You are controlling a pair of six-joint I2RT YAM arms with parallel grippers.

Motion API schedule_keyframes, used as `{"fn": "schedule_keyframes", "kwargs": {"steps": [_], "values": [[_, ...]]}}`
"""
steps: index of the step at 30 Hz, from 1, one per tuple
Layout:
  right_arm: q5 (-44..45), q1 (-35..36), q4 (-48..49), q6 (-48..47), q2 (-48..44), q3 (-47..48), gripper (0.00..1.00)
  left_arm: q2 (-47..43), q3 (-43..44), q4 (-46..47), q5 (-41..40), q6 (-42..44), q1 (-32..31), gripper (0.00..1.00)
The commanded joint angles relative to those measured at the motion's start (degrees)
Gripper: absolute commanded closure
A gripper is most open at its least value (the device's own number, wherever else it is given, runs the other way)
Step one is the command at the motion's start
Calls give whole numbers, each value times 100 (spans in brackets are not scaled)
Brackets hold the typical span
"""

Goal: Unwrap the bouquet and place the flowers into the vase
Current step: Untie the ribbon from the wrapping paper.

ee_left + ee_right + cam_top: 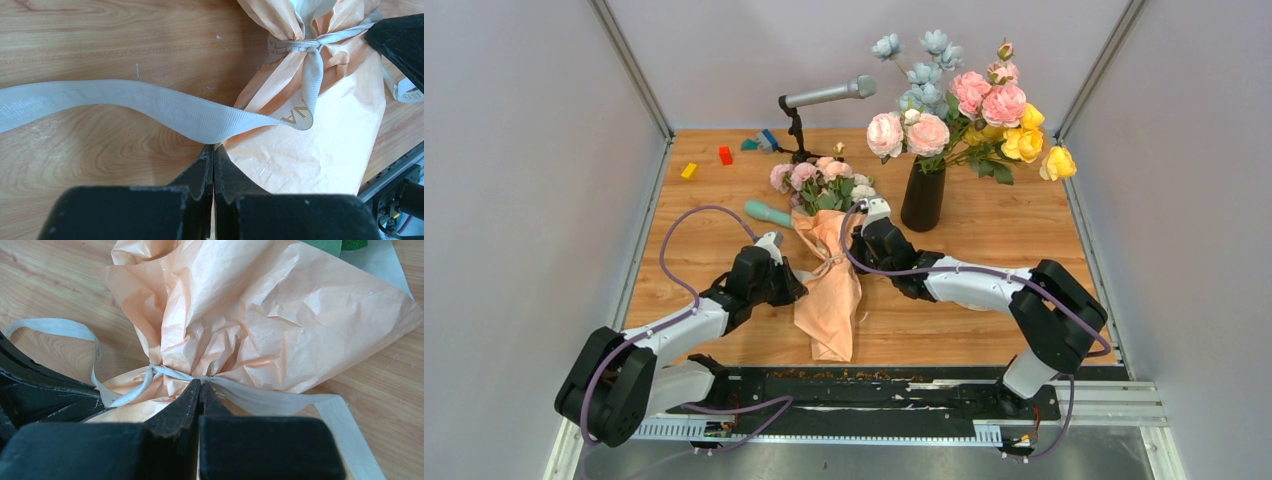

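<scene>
Step in hand: untying the ribbon (150, 102). The unwrapping is not yet done, and the knot (300, 46) is cinched round the paper.

Bouquet (829, 300) lies flat at table (984, 230) centre, its flowers (819, 180) toward 12 o'clock and the paper tail toward 6 o'clock.

Left gripper (213, 150): fingers pressed together, pinching one ribbon tail at its lower edge, at 9 o'clock of the knot.

Right gripper (200, 385): fingers pressed together, pinching the ribbon right at the knot, with the other tail trailing toward 4 o'clock in its wrist view.

Next move, as I judge it: draw the two pinch points apart to slip the knot, keeping the pull along the ribbon so the paper does not tear.

Containers: vase (922, 200) stands upright at 2 o'clock of the bouquet. It already holds pink, pale blue and yellow blooms (969, 100).
</scene>
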Motion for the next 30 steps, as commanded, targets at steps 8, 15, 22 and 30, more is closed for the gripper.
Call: {"fn": "schedule_keyframes", "kwargs": {"steps": [8,15,22,30], "values": [[941,-85,-251,-2,-702,-285,94,-200,113,-925,-595,396,25,100],[486,-92,-246,-654,-1104,-469,87,-353,196,-1143,-597,634,24,100],[-1354,-81,-213,-1999,-1235,-248,70,-466,366,-1410,-516,976,32,100],[-1914,9,-670,-2526,-482,654,67,-484,459,-1568,-475,1065,30,100]]}}
